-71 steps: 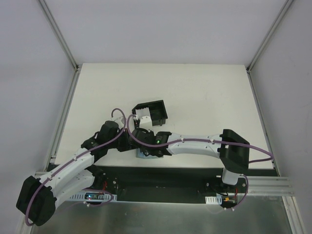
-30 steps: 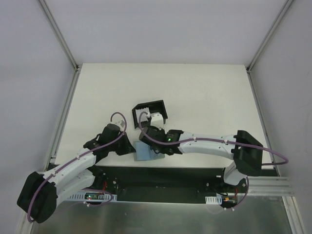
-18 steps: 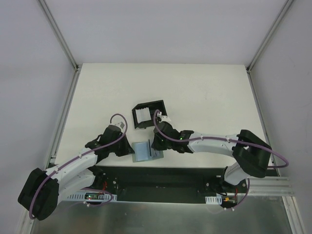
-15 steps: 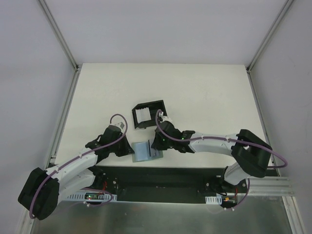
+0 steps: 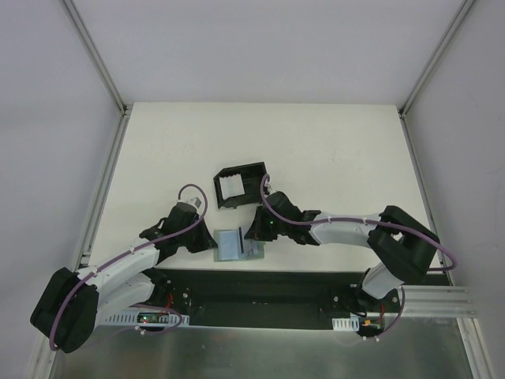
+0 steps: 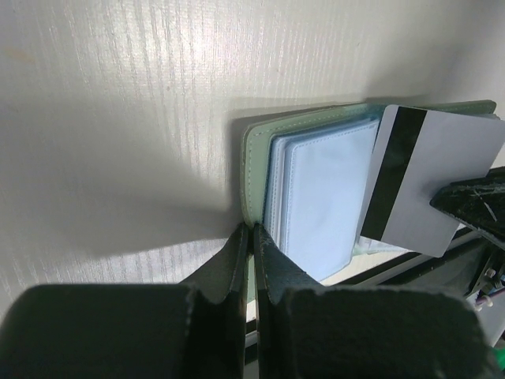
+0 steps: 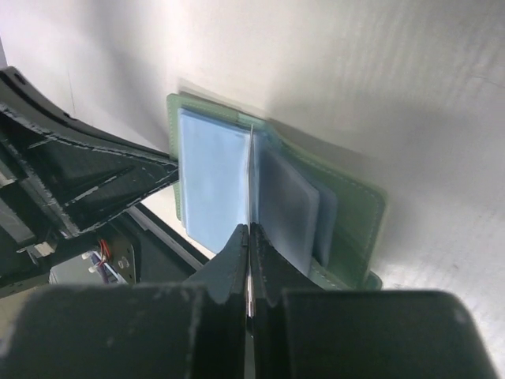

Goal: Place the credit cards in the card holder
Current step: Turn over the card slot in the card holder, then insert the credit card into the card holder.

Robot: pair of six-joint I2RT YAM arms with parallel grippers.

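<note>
From above, the white desk (image 5: 331, 158) carries a black, open-topped box near the middle. Something whitish sits in its left part, and I cannot tell what it is. Nearer to me, close to the desk's near edge, a grey-green case (image 5: 230, 246) lies opened flat. My left end effector (image 5: 211, 242) reaches it from the left and my right end effector (image 5: 257, 234) from the right, so both meet at the case, apart from the box. In the left wrist view, my left end effector is closed to a narrow slit on the near left edge of the case, with only the green cover between the fingertips. I judge this grip pins the case so it will not slide or lift while a card goes in. Light blue leaves (image 6: 319, 193) fill the case; whether they are cards or sleeves I cannot tell. At the right, the whitish-grey card (image 6: 430, 185) with its dark stripe sits tilted over the case's right half, and one dark finger (image 6: 473, 204) of my right end effector is on its right edge. In the right wrist view, my right end effector is closed narrow on that card. The card is seen edge-on, as a thin pale line running from between the fingertips across the open case. I cannot tell whether its far edge is clear of the pockets. The likely next move is sliding it into the case.
</note>
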